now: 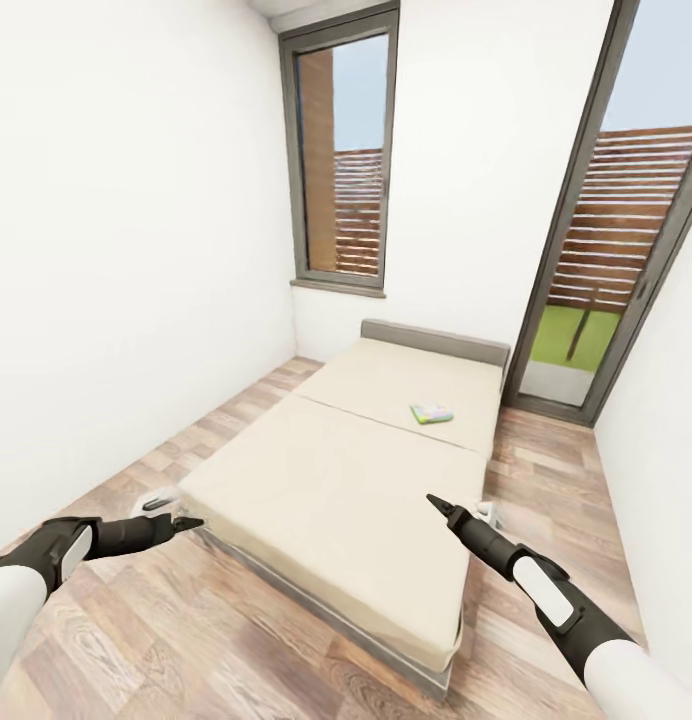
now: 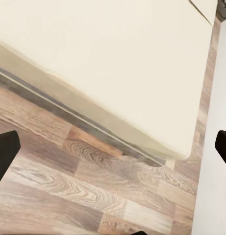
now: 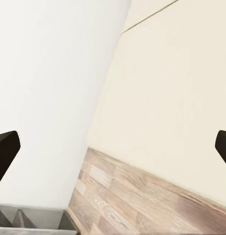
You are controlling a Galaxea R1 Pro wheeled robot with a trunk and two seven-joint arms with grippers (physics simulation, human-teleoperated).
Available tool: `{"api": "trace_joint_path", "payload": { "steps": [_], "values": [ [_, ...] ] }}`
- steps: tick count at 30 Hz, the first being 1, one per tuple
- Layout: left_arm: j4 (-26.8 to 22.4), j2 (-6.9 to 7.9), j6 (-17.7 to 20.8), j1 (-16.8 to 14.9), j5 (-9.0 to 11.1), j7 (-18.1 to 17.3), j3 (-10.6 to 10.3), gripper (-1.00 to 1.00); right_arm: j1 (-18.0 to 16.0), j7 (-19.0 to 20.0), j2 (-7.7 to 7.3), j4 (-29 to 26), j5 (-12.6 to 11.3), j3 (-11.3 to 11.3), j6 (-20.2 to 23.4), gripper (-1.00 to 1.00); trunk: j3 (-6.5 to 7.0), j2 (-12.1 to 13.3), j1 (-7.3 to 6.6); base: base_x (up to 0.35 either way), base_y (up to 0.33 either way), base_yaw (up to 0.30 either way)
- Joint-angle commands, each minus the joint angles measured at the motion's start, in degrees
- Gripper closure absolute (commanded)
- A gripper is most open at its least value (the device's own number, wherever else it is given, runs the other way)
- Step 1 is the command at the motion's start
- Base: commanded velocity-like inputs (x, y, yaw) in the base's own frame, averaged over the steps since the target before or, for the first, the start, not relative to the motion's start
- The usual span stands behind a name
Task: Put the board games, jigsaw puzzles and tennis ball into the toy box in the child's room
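Both grippers hang low in front of me with nothing between their fingers. My left gripper point(image 1: 186, 523) sits just off the near left corner of the wide bed point(image 1: 316, 500) with its plain beige mattress and grey padded frame, over the wood-plank floor point(image 1: 186, 620). From the head camera its dark fingers read as one point, but the left wrist camera shows the black fingertips point(image 2: 5, 152) at opposite sides of the picture, so the jaws are spread wide. My right gripper point(image 1: 438, 505) hangs over the bed's near right part, pointing up the mattress. Its wrist camera likewise shows the fingertips point(image 3: 5, 149) far apart, so it too is released.

Towards the far end of the mattress, nearer its right edge and short of the grey headboard point(image 1: 436, 340), lies a flat colourful board game box point(image 1: 431, 413), mostly green and white. It rests flat, its long axis running roughly across the bed and slightly skewed. I cannot read its print from here.

Beyond the bed stand a tall grey-framed window point(image 1: 346, 160) and a glass door point(image 1: 616, 250).
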Motion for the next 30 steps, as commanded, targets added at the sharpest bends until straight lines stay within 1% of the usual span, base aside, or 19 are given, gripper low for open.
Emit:
{"api": "trace_joint_path", "payload": {
  "steps": [1,12,25,30],
  "values": [
    [0.0,-0.04,0.4,-0.1,-0.6,-0.3,0.5,-1.00,-0.1,0.0,-0.07,0.0,-0.6,0.3,0.2,-1.00,-0.13,-0.1,0.04,0.000,-0.001,0.293],
    [0.0,-0.04,0.4,-0.1,-0.6,-0.3,0.4,-1.00,0.0,0.0,-0.07,0.0,-0.6,0.3,0.2,-1.00,-0.13,-0.1,0.04,0.000,-0.024,0.293],
    [0.0,-0.04,0.4,-0.1,-0.7,-0.3,0.5,-1.00,-0.1,0.0,-0.07,0.0,-0.6,0.3,0.2,-1.00,-0.13,-0.1,0.04,0.000,-0.158,0.293],
    [0.0,-0.04,0.4,-0.1,-0.7,-0.3,0.5,-1.00,-0.1,0.0,-0.07,0.0,-0.6,0.3,0.2,-1.00,-0.13,-0.1,0.04,0.000,-0.064,0.293]
  ]
}}
